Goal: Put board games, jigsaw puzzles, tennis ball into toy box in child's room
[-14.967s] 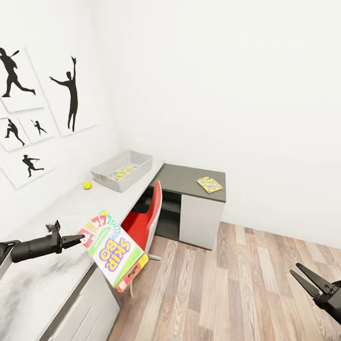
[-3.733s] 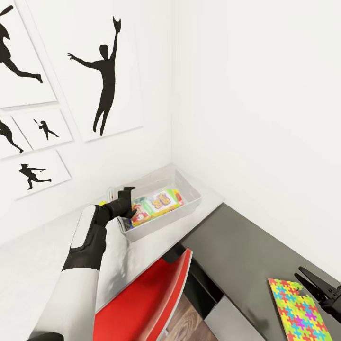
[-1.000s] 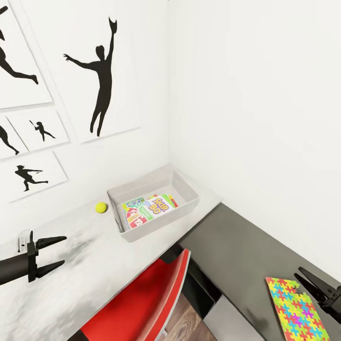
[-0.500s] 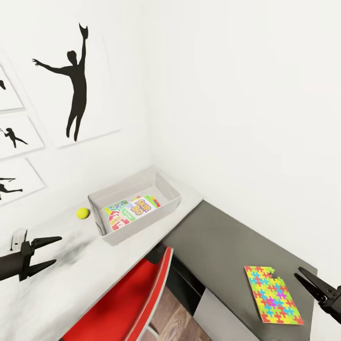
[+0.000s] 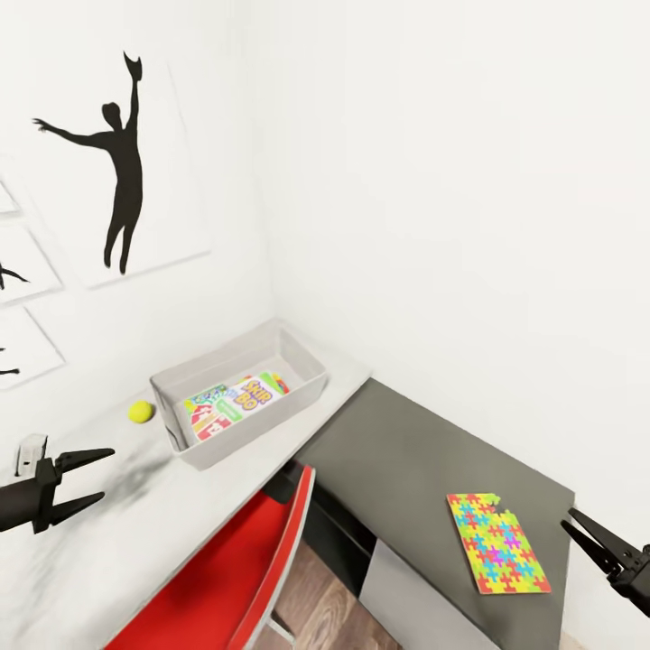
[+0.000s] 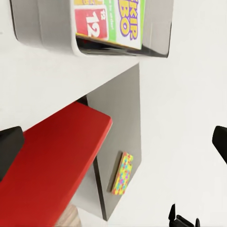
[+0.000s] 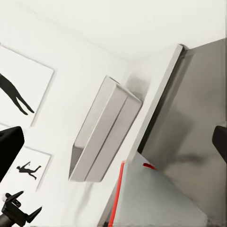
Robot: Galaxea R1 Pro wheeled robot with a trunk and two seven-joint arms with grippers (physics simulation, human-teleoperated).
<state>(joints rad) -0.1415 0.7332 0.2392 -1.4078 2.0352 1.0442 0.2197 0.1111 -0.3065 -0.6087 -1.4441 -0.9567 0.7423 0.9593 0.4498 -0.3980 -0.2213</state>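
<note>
Skip-Bo (image 5: 236,403) lies in the toy box (image 5: 307,386) (tennis ball (image 5: 140,412) beside).

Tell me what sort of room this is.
Most likely a child's bedroom or playroom. Black sports-silhouette pictures hang on the white wall, a grey toy box holding a Skip-Bo game sits on the desk, with a tennis ball beside it and a colourful jigsaw puzzle nearby.

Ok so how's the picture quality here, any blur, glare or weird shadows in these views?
Head view: sharp and evenly lit, no glare; wide-angle stretch near the edges; a soft grey shadow lies on the table near the left gripper. Left wrist view: crisp, the Skip-Bo box print readable inside the toy box. Right wrist view: clear, with faint smudgy shading beside the toy box.
</note>
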